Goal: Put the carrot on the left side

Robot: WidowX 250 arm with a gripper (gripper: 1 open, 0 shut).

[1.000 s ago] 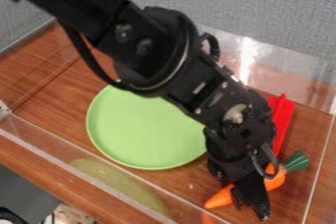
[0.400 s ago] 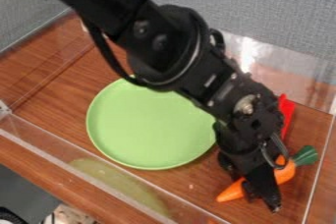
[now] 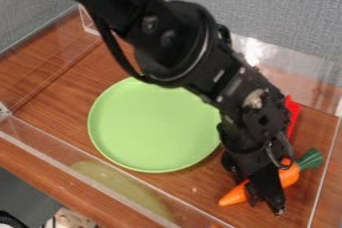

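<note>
The small orange carrot [image 3: 257, 186] with its dark green stem tip [image 3: 305, 159] lies at the front right, just right of the green plate [image 3: 140, 127]. My black gripper [image 3: 265, 182] comes down on it from above. Its fingers sit on either side of the carrot's middle, closed against it. The carrot slants with its pointed end toward the front left and its stem toward the back right. I cannot tell whether it rests on the wooden surface or hangs just above it.
A red rectangular block [image 3: 287, 115] lies behind the gripper at the right. Clear plastic walls [image 3: 287, 64] enclose the wooden tabletop [image 3: 60, 77]. The arm [image 3: 147, 27] reaches in from the upper left over the plate.
The gripper and the carrot have shifted a little to the right and back, away from the plate's edge. The grip looks unchanged.
</note>
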